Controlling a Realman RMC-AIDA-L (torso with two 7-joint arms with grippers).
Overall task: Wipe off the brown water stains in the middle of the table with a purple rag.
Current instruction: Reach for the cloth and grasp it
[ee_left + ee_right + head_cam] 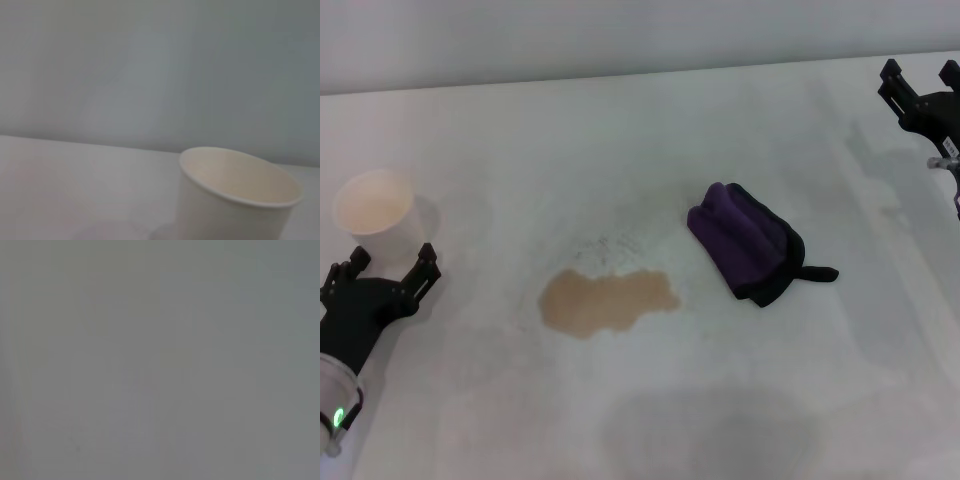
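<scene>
A tan puddle, the brown water stains (605,301), lies flat in the middle of the white table (650,150). Just to its right sits the purple rag (748,243), bunched, dark purple with black edging and a short black tail. My left gripper (390,268) rests at the table's left near side, open, with nothing between its fingers, just in front of a paper cup. My right gripper (920,80) hovers at the far right edge, open and empty, well away from the rag. The right wrist view shows only a plain grey surface.
A white paper cup (376,209) stands upright at the left, right behind my left gripper; the left wrist view shows the paper cup (235,197) close up. Faint grey speckled marks (610,245) lie just beyond the puddle.
</scene>
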